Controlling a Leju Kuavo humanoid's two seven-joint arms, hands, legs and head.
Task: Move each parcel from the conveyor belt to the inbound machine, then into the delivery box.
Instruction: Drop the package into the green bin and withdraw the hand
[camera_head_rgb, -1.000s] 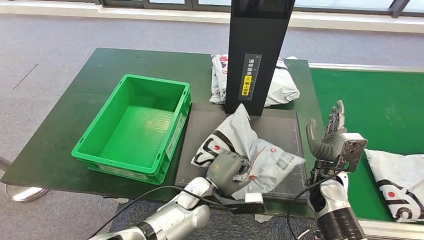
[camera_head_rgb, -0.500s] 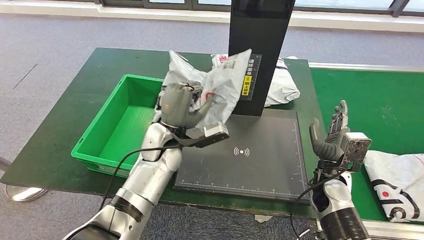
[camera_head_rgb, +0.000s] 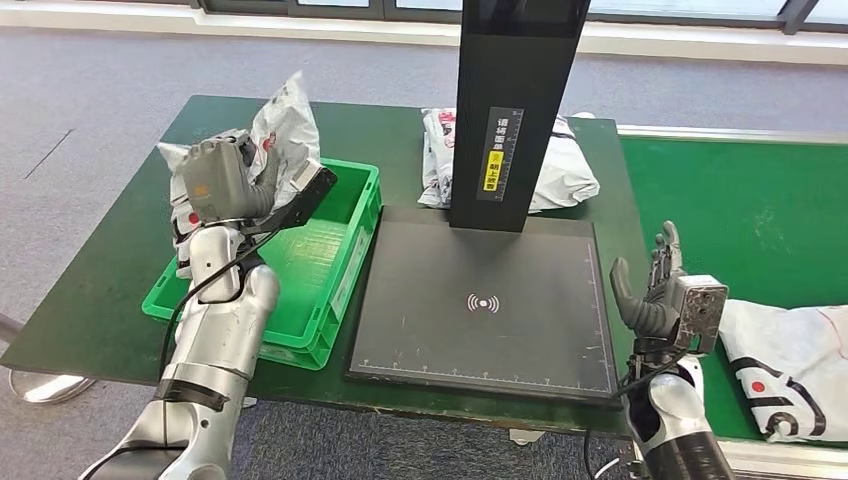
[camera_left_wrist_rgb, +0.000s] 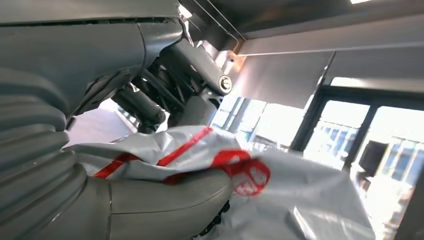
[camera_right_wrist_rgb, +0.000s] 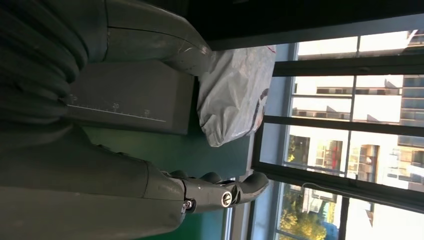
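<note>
Three grey-white plastic parcels with red and black markings are seen in the head view. One crumpled grey-white plastic parcel (camera_head_rgb: 278, 120) is gripped by the left hand (camera_head_rgb: 215, 180) in the upper left of the frame, raised over the far left rim of the green rectangular plastic crate (camera_head_rgb: 350, 250); in the left wrist view the same parcel (camera_left_wrist_rgb: 300, 200) is pressed between the thick grey thumb and the darker fingers. A second grey-white parcel (camera_head_rgb: 560, 170) is lying on the dark green desk (camera_head_rgb: 130, 250) at upper centre, partly hidden behind the tall black post of the inbound machine (camera_head_rgb: 515, 100). The machine's flat black scanning plate (camera_head_rgb: 485, 300) is placed just beside the crate, at the centre of the frame. A third grey-white parcel (camera_head_rgb: 790, 365) is lying on the green conveyor belt (camera_head_rgb: 750, 210) at the lower right. The right hand (camera_head_rgb: 655, 290) is held upright at the lower right, near the plate's right edge, with nothing in it and its fingers apart; the fingers (camera_right_wrist_rgb: 220, 192) are seen spread in the right wrist view.
</note>
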